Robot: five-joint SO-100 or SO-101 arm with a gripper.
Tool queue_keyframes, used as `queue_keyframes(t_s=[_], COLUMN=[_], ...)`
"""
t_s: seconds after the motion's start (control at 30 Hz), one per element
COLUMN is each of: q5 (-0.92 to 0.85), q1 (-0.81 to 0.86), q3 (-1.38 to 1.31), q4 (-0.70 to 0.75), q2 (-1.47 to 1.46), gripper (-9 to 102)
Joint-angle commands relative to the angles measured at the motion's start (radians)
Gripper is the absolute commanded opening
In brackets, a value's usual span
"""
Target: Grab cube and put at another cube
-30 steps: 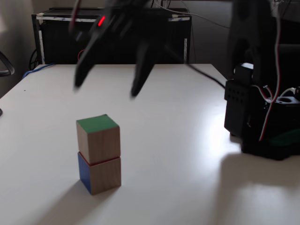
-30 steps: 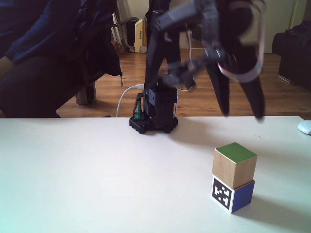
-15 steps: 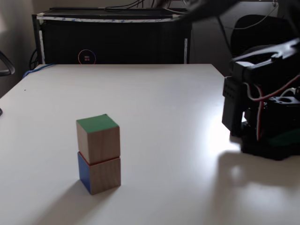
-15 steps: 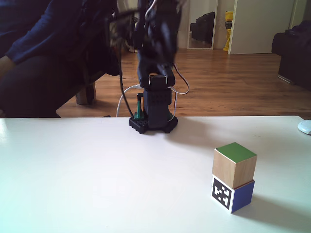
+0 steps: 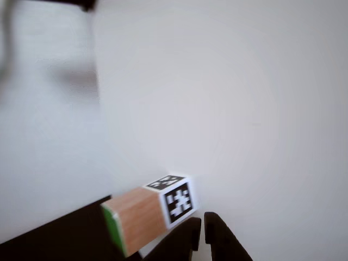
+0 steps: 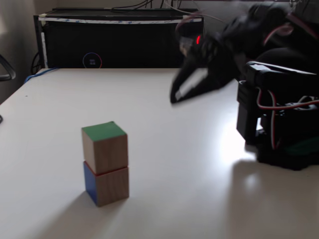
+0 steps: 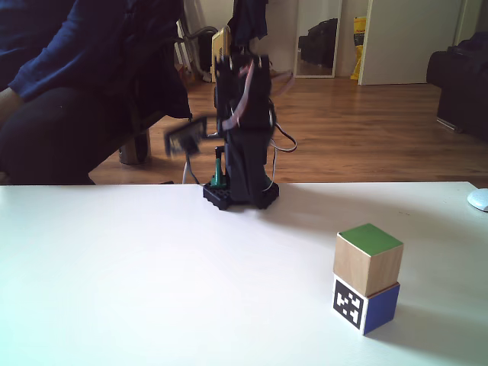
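— What sits on the left of the white table (image 6: 199, 164) in a fixed view?

— The cube (image 6: 104, 147), green face up and plain wood sides, resting squarely on another cube (image 6: 106, 184), which shows a blue side, a wood side and a thin red line where the two meet. The stack stands alone, well apart from the arm.

— And to the right of it?

— The gripper (image 6: 185, 90), blurred, in the air above the table's far half, tips pointing down-left. It carries nothing. The arm's black base (image 6: 279, 124) stands at the right edge.

— Are the jaws apart or together?

— In the other view the two dark fingertips (image 5: 200, 235) sit nearly together at the bottom edge with a thin gap between them, nothing in it, so they look drawn in (motion blur leaves it less than certain).

— And the second fixed view?

— A person in dark blue (image 7: 69, 69) sits at the left, behind the table. The arm (image 7: 242, 122) is folded up over its base at centre. The stack is at the right: green-topped cube (image 7: 369, 258) above, marker-faced cube (image 7: 364, 305) below with a blue side.
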Motion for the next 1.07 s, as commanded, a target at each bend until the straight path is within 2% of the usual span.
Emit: queue_keyframes(t_s=[0.0, 0.1, 0.27, 1.03], q5=[-0.008, 0.012, 0.028, 0.031], q1=[0.006, 0.018, -0.006, -0.006], q3=[0.129, 0.175, 0.146, 0.146], q4=[-0.067, -0.081, 0.049, 0.049], q2=[0.017, 0.015, 0.015, 0.015], gripper=[0, 0, 0, 0])
